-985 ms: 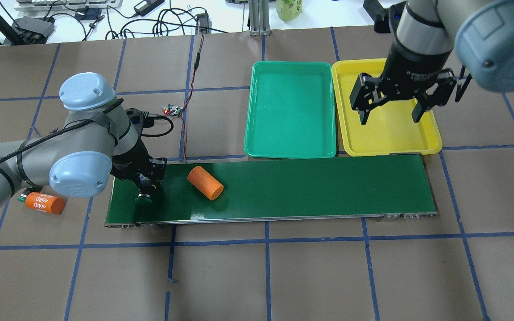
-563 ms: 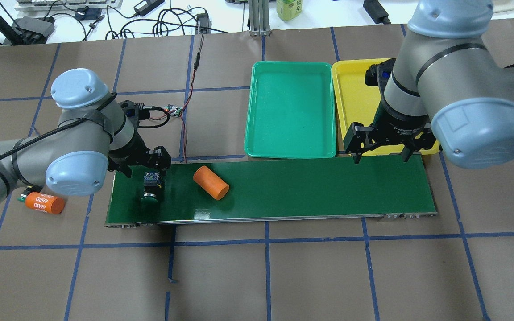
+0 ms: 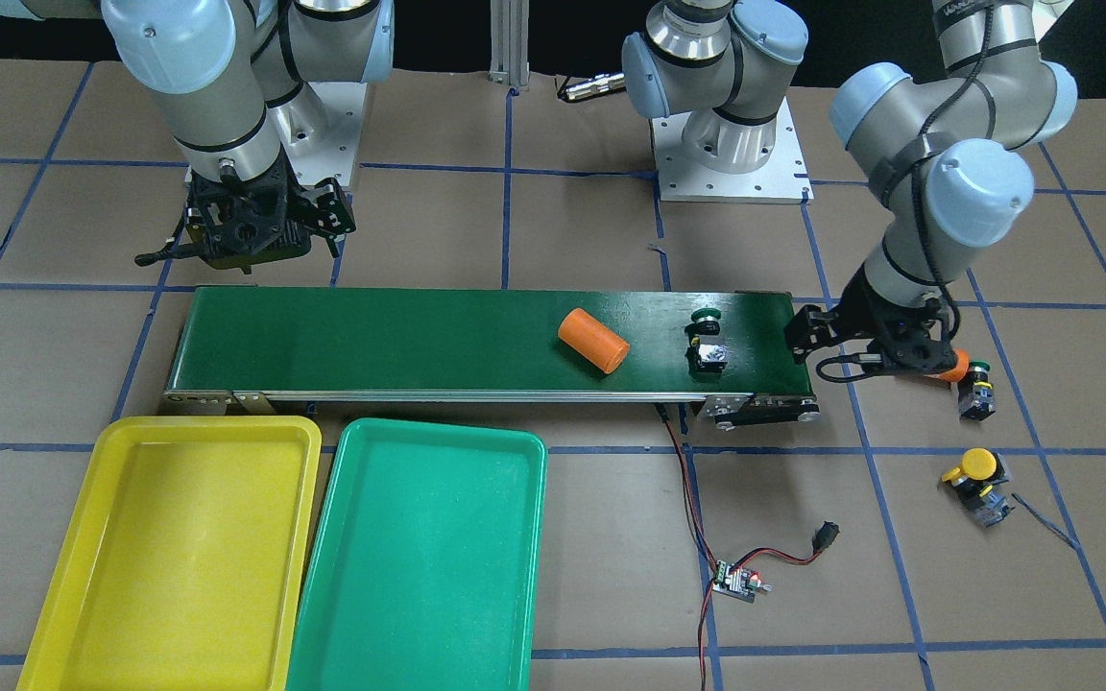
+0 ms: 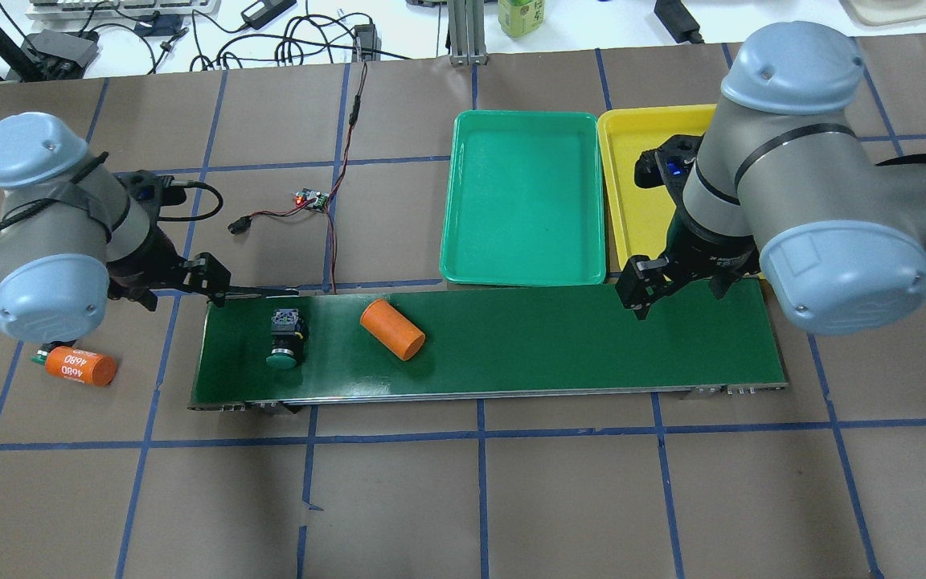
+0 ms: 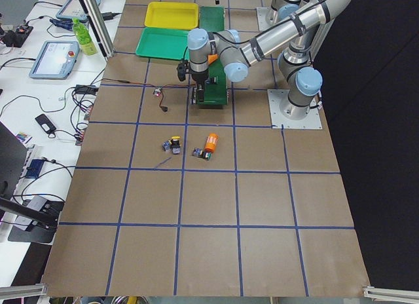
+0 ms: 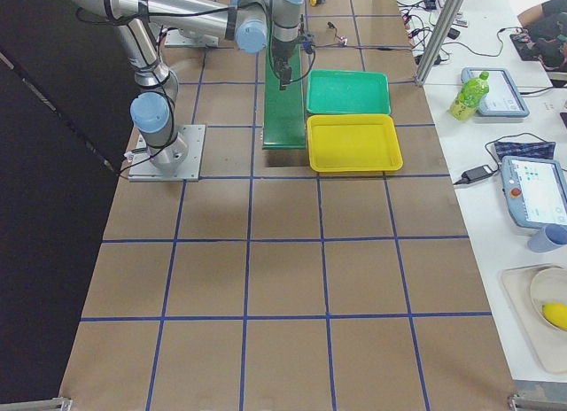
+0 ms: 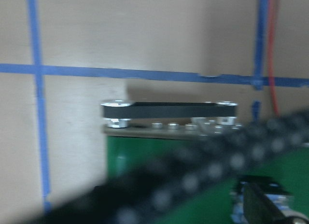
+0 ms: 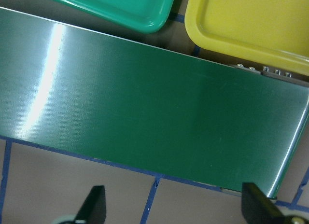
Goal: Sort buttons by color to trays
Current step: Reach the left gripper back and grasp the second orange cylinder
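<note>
The green button (image 4: 284, 342) lies on its side on the belt (image 4: 559, 338), near the belt's left end, with its cap toward the robot. An orange cylinder (image 4: 392, 329) lies on the belt near it, a little more toward the belt's middle.

The left gripper (image 4: 172, 285) is just off the belt's left end and apart from the green button. Its fingers are spread wide and hold nothing. The right gripper (image 4: 676, 291) hangs over the belt's right end, and its fingers (image 8: 258, 209) are also wide apart with nothing between them.

The green tray (image 4: 523, 201) and the yellow tray (image 4: 632, 217) lie side by side just beyond the belt's far edge, the yellow one nearer the belt's right end.

On the table past the belt's left end lie a yellow button (image 3: 973, 473), a second green button (image 3: 977, 392) and, just beside it, a marked orange cylinder (image 4: 73, 366).
</note>
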You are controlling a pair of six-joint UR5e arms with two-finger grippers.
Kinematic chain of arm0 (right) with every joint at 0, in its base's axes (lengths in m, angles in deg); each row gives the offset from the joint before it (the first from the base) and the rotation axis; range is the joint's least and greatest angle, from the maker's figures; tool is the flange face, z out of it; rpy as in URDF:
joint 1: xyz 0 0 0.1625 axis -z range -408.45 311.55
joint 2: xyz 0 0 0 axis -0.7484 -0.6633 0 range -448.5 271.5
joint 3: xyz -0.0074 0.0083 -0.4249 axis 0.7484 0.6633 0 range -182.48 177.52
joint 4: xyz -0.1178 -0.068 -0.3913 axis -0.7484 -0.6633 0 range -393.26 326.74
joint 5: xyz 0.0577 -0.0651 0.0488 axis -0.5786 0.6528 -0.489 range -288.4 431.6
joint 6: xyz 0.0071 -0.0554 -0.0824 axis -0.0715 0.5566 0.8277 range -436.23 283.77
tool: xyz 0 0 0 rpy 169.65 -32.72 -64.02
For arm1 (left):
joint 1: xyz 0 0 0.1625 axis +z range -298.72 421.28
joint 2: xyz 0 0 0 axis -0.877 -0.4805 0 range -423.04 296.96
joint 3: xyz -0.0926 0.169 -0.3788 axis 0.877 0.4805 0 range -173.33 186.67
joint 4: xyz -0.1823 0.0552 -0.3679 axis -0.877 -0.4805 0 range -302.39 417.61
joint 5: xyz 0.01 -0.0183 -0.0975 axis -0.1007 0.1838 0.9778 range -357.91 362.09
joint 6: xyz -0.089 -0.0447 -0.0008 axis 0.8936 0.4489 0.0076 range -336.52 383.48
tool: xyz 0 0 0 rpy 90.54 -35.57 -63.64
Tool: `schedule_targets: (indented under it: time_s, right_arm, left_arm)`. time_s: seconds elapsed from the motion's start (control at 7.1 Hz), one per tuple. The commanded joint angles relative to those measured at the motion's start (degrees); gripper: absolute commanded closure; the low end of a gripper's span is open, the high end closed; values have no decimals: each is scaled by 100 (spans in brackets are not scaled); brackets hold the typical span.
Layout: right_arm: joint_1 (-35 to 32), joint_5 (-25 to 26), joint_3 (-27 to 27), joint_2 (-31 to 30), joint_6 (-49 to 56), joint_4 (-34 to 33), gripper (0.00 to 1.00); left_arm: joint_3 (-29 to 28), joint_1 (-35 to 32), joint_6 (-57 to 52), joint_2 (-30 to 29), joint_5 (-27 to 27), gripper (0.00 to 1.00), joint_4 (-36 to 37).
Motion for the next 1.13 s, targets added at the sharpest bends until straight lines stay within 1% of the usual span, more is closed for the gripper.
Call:
schedule_targets:
  time_s: [0.0,0.14,0.28,0.42,0.7,0.99]
  right_arm:
    - [0,-19,-232,17,559,-447,0]
    - [8,25,-242,34,-95,-518,0]
    - [8,51,-250,34,-937,-518,0]
    - [8,17,-251,43,-1363,-510,0]
    - [8,-19,-242,61,-1376,-545,0]
    - [8,-19,-181,209,-1385,-501,0]
  left_arm:
    - [13,1509,-1879,-180,-24,0,62]
    - [-4,2082,-2522,-347,3,0,62]
    - [-13,2340,-2763,-532,12,0,97]
    - [-22,2369,-2905,-760,20,0,402]
    - [13,2369,-2880,-946,47,0,431]
    - [13,2343,-3011,-920,109,0,335]
